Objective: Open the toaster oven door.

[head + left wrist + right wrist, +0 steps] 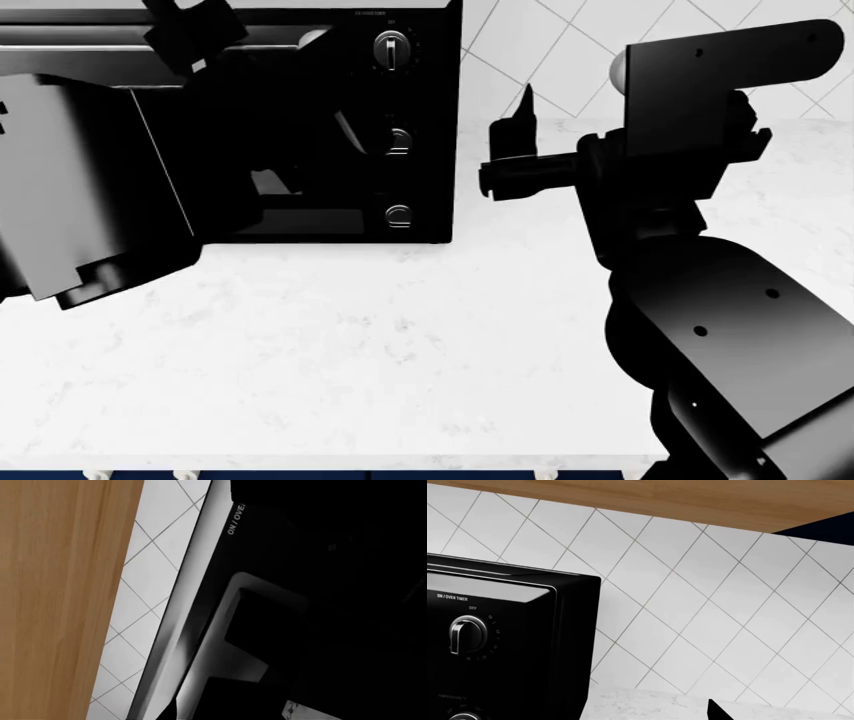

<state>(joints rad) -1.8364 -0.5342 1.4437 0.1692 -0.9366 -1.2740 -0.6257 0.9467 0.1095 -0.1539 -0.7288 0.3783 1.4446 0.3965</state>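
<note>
The toaster oven (400, 100) is a glossy black box at the back left of the counter, with three round knobs (390, 48) in a column. My left arm (107, 170) reaches across its front and hides most of the door. The left gripper merges with the black front, so its jaws cannot be made out. The left wrist view is pressed close to the oven's front (280, 540), showing a silver bracket-like handle end (227, 630). My right gripper (514, 118) hovers right of the oven, open and empty. One of its fingertips (715, 711) shows in the right wrist view beside the oven's side (560, 645).
The white marble counter (400, 340) spreads in front of the oven. A white diagonal-tiled wall (707, 605) stands behind, with a wooden cabinet underside (694, 500) above. Navy cabinet fronts (334, 474) line the near counter edge. My right arm (721, 300) fills the right side.
</note>
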